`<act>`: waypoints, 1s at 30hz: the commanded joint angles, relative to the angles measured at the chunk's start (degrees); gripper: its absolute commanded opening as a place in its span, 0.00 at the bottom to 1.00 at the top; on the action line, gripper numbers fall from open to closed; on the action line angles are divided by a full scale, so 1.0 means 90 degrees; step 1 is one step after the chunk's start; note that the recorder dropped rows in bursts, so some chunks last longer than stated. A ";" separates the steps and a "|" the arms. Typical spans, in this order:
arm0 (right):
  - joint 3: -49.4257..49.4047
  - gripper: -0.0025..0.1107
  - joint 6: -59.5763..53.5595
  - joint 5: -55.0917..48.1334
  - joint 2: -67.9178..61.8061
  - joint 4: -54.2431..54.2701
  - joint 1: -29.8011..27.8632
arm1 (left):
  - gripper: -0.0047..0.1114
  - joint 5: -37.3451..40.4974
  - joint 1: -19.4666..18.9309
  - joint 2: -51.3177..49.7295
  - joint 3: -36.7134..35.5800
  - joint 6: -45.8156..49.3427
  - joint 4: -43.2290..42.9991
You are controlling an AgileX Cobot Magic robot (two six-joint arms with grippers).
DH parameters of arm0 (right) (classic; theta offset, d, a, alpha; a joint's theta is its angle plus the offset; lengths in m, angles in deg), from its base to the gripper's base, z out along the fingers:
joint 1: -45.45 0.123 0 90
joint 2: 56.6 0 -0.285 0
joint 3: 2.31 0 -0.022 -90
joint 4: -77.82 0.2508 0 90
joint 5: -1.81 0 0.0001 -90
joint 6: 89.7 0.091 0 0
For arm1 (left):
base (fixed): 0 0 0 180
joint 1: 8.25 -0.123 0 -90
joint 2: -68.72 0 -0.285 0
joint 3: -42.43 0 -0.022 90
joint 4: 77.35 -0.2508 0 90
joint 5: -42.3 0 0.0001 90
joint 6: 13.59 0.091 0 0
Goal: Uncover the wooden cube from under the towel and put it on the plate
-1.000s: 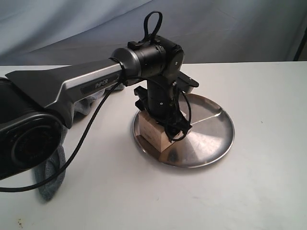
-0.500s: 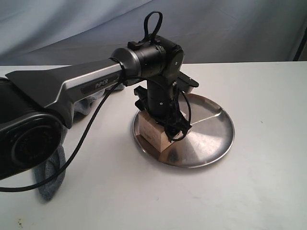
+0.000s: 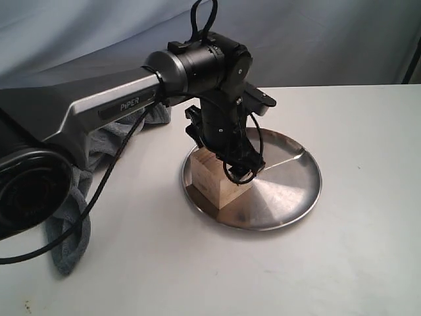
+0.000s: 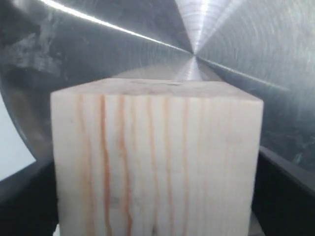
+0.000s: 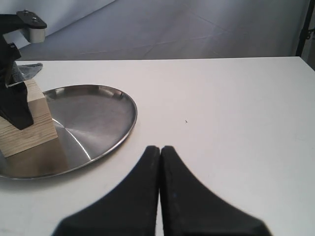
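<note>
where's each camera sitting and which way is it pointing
Exterior: off the arms, raised, looking down across the table at the plate; the left arm and left gripper show over the wooden cube.
Left wrist: on the left arm, pointing down at the cube close up, plate behind; dark fingers flank it.
Right wrist: low over the table, looking across at plate and cube; shut right gripper in the foreground.
Shared: all three show cube on plate.

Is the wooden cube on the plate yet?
On it: the wooden cube rests flat on the plate, close to the rim nearest the towel.
</note>
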 commanded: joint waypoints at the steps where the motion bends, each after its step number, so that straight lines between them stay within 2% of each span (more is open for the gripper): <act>1: -0.0007 0.02 0.0021 -0.0009 0.0007 0.0003 0.0029 | 0.79 -0.0028 0.0015 0.0373 0.0057 0.0041 0.0100; 4: -0.0007 0.02 0.0021 -0.0009 0.0007 0.0003 0.0029 | 0.78 -0.0028 0.0015 0.0750 0.0057 0.0041 0.0185; 5: -0.0007 0.02 0.0021 -0.0009 0.0007 0.0003 0.0029 | 0.72 -0.0138 0.0046 0.0919 0.0057 0.0066 0.0266; 7: -0.0007 0.02 0.0021 -0.0009 0.0007 0.0003 0.0029 | 0.55 -0.0398 0.0179 0.1163 0.0057 0.0296 0.0266; 8: -0.0007 0.02 0.0021 -0.0009 0.0007 0.0003 0.0029 | 0.43 -0.0502 0.0318 0.1246 0.0057 0.0486 0.0308; 11: -0.0007 0.02 0.0021 -0.0009 0.0007 0.0003 0.0029 | 0.20 -0.0637 0.0654 0.1370 0.0057 0.0801 0.0308; 13: -0.0007 0.02 0.0021 -0.0009 0.0007 0.0003 0.0029 | 0.04 -0.0803 0.1003 0.1388 0.0057 0.1513 0.0173; 15: -0.0007 0.02 0.0021 -0.0009 0.0007 0.0003 0.0029 | 0.04 -0.0977 0.1152 0.1388 0.0057 0.1708 0.0015; 17: -0.0007 0.02 0.0021 -0.0009 0.0007 0.0003 0.0029 | 0.04 -0.1134 0.1154 0.1388 0.0057 0.1275 -0.0161; 19: -0.0007 0.02 0.0021 -0.0009 0.0007 0.0003 0.0029 | 0.04 -0.0890 0.0787 0.1397 0.0057 0.0066 -0.0589; 23: -0.0007 0.02 0.0021 -0.0009 0.0007 0.0003 0.0029 | 0.04 -0.0028 0.0157 0.1427 0.0057 -0.0599 -0.1391; 24: -0.0007 0.02 0.0021 -0.0009 0.0007 0.0003 0.0029 | 0.04 -0.0028 -0.0252 0.1483 0.0031 -0.0730 -0.1659; 27: -0.0007 0.02 0.0021 -0.0009 0.0007 0.0003 0.0029 | 0.04 -0.0028 -0.0962 0.1745 0.0029 -0.0968 -0.1004; 28: -0.0007 0.02 0.0021 -0.0009 0.0007 0.0003 0.0029 | 0.04 -0.0028 -0.1391 0.1914 0.0029 -0.0984 -0.0370; 30: -0.0007 0.02 0.0021 -0.0009 0.0007 0.0003 0.0029 | 0.04 -0.0028 -0.2186 0.2210 0.0029 -0.1018 0.0041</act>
